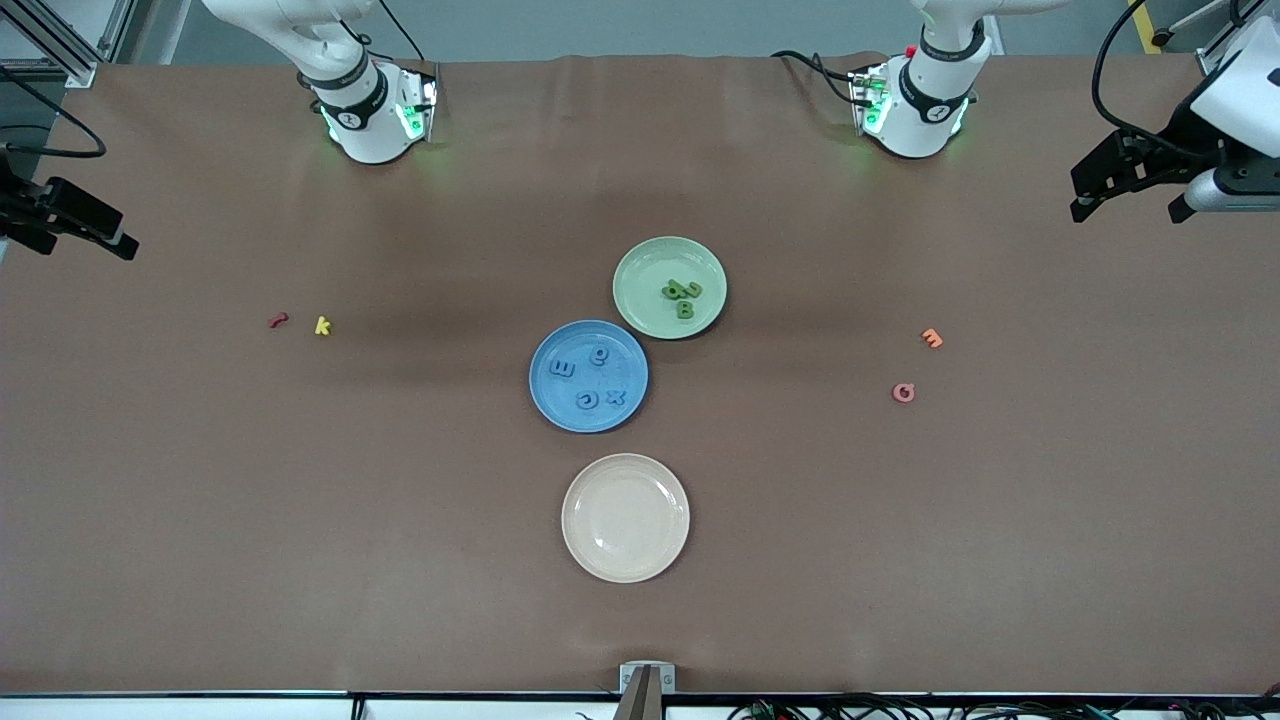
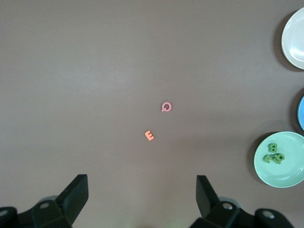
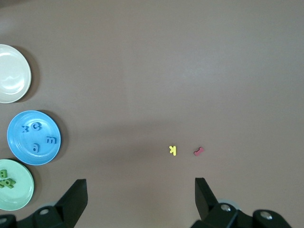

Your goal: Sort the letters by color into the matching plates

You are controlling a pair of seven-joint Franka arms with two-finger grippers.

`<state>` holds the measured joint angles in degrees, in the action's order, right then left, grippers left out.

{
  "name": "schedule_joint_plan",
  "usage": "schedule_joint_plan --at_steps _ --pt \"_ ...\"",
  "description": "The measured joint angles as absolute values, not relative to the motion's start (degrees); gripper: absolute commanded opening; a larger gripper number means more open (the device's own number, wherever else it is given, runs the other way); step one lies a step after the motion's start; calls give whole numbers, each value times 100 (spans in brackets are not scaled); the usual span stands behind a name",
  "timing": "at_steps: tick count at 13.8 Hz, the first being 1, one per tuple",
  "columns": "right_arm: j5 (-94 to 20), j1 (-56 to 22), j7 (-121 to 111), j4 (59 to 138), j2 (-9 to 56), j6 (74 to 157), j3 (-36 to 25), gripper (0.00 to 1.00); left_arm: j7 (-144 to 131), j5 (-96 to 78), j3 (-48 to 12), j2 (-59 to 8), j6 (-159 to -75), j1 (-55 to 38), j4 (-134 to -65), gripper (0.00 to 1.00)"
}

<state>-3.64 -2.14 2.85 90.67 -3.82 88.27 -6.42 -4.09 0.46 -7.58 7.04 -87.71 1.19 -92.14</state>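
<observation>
Several blue letters point(image 1: 588, 378) lie in the blue plate point(image 1: 540, 385) at the table's middle. Touching it, farther from the front camera, is the pale green plate point(image 1: 645, 268) with green letters point(image 1: 682, 295) clumped in it. Both show in the right wrist view too: blue plate point(image 3: 16, 142), green plate point(image 3: 21, 195). My left gripper point(image 2: 142, 197) hangs open and empty, high over bare table near its own base. My right gripper point(image 3: 141, 197) is likewise open and empty near its base. My right arm is still moving.
A cream plate point(image 1: 625, 517) sits nearer the front camera than the blue plate. A red letter point(image 1: 278, 320) and a yellow k point(image 1: 322, 325) lie toward the right arm's end. An orange E point(image 1: 931, 338) and a pink letter point(image 1: 903, 392) lie toward the left arm's end.
</observation>
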Motion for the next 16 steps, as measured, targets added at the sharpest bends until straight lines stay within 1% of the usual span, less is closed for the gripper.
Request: schedule_joint_plan --at_steps 16 --pt "-294 -213 284 8951 -331 8842 -613 100 -409 46 -736 710 -8664 288 -9119 100"
